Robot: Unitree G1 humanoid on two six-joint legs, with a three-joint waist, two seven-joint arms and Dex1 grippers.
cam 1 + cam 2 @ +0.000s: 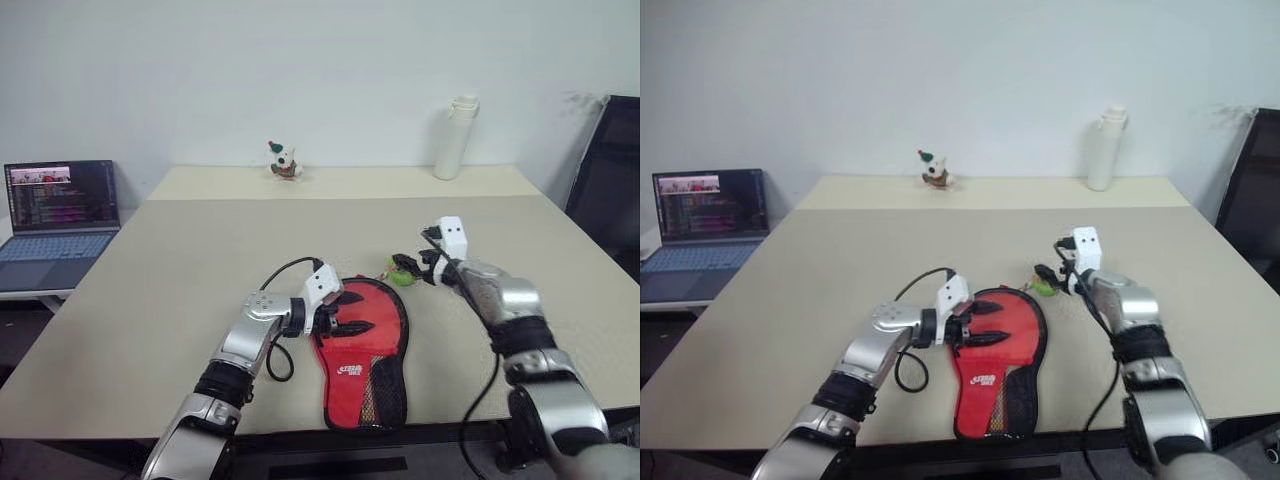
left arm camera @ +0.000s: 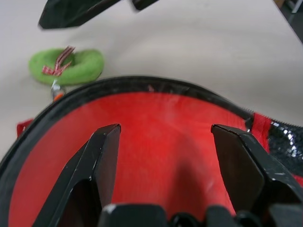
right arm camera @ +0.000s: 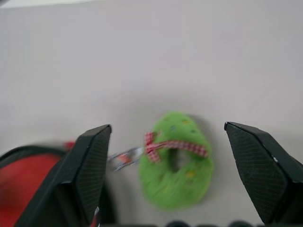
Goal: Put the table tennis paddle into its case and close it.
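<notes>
One red case (image 1: 362, 352) lies near the table (image 1: 180, 290) edge; two grippers, left (image 1: 342, 312) and right (image 1: 425, 258), both spread, one green charm (image 3: 177, 158) between the right's fingers.

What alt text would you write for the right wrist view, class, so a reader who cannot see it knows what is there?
A small green ring-shaped charm with a red-and-white checked bow lies on a pale table, framed between the open black jaws of the right gripper. A short metal link joins the charm to the red, black-edged case beside it.
</notes>
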